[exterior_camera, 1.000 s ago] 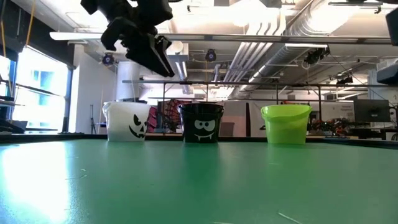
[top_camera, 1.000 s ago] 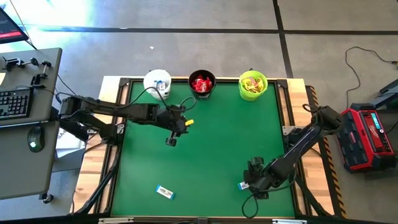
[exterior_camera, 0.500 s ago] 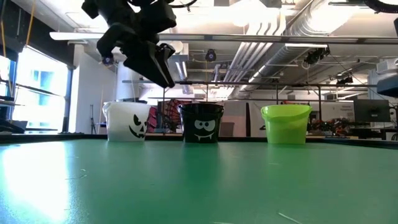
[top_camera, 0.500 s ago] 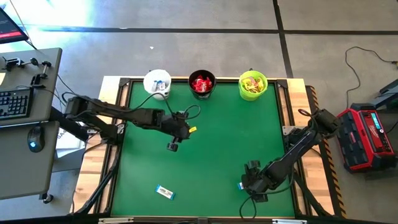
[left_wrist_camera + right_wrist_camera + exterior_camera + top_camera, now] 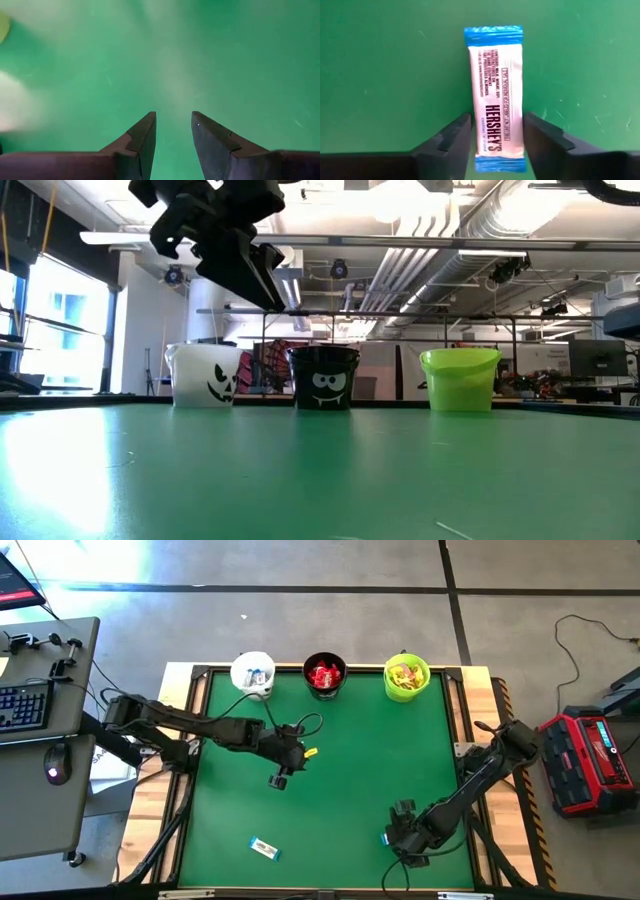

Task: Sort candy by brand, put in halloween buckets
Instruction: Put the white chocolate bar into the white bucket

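Right wrist view, white-and-blue bar (image 5: 497,97) between right hand (image 5: 493,137) fingers

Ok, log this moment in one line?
left gripper: mid-table, open, nothing between fingers | right gripper: straddling white-and-blue bar, not clamped | second bar: loose on table

A green mat (image 5: 340,770) covers the table, framed by a pale wooden border (image 5: 150,810). Off the table's left edge stands a grey desk (image 5: 45,790) carrying a keyboard (image 5: 22,705) and a mouse (image 5: 52,774). Beyond the right edge, a red and black case (image 5: 590,762), perhaps a power unit, sits on the concrete floor (image 5: 330,620).
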`<state>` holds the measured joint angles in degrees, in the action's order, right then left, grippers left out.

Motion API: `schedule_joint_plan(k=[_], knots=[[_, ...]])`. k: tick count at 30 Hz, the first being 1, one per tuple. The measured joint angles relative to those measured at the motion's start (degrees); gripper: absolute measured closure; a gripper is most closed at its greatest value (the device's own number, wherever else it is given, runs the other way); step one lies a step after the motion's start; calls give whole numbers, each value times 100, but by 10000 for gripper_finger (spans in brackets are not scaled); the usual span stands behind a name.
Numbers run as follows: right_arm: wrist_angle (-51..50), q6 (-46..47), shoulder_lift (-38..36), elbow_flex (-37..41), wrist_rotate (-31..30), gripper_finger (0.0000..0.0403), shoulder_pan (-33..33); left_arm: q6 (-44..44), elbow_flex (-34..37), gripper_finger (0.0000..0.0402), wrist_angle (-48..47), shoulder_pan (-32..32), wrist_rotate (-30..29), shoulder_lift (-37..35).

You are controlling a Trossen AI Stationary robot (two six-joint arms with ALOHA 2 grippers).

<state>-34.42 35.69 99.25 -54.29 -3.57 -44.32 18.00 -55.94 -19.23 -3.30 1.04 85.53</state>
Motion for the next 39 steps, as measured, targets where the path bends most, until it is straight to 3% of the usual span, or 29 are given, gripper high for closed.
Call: schedule_joint_plan(k=[7, 20, 24, 31, 39], knots=[[-232, -16, 32, -260, -277, 320, 12, -146, 0, 284, 26, -174, 5, 1], [-806, -16, 27, -681, -715, 314, 94, -404, 0, 284, 33, -521, 13, -1], [-799, -197, 24, -681, -825, 314, 304, -591, 457, 284, 844, -636, 87, -123], [-725, -1085, 17, -677, -1330, 313, 956, -1166, 1658, 284, 2574, -740, -50, -726], [242, -2405, 12, -677, -1865, 313, 2015, -1333, 2072, 284, 2216, -862, -737, -2270]])
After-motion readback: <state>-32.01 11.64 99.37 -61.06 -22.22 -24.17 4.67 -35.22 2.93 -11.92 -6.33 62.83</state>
